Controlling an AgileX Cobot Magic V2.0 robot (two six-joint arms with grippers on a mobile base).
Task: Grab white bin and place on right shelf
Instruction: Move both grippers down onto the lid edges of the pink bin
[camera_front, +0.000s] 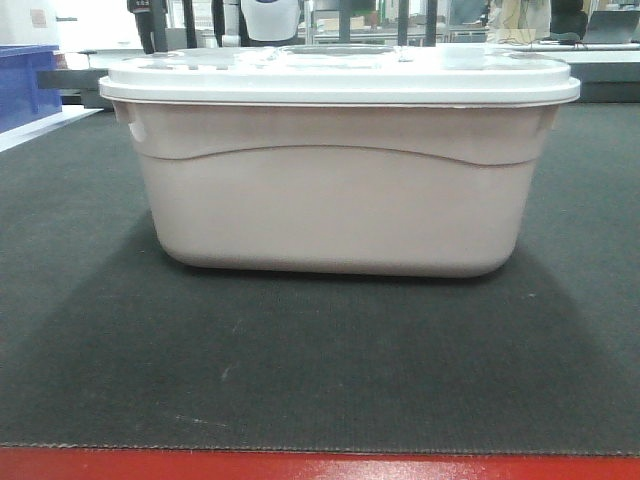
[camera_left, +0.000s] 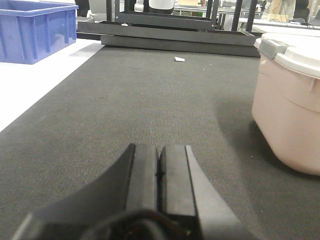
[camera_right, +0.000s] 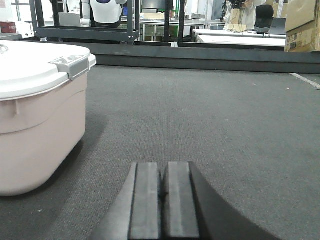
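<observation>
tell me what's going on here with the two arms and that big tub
A two-armed robot faces a large pinkish-white plastic tub with a flat white lid, sitting closed on dark grey carpet. Neither arm is handling it: the left gripper and the right gripper are both shut and empty, with the tub between them and apart from each. A blue plastic crate stands off to the left. The tub is not yet picked up.

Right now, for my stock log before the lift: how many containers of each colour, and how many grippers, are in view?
White bin: 1
Blue crate: 1
Grippers: 2, the left gripper and the right gripper, both shut
Total: 4
</observation>
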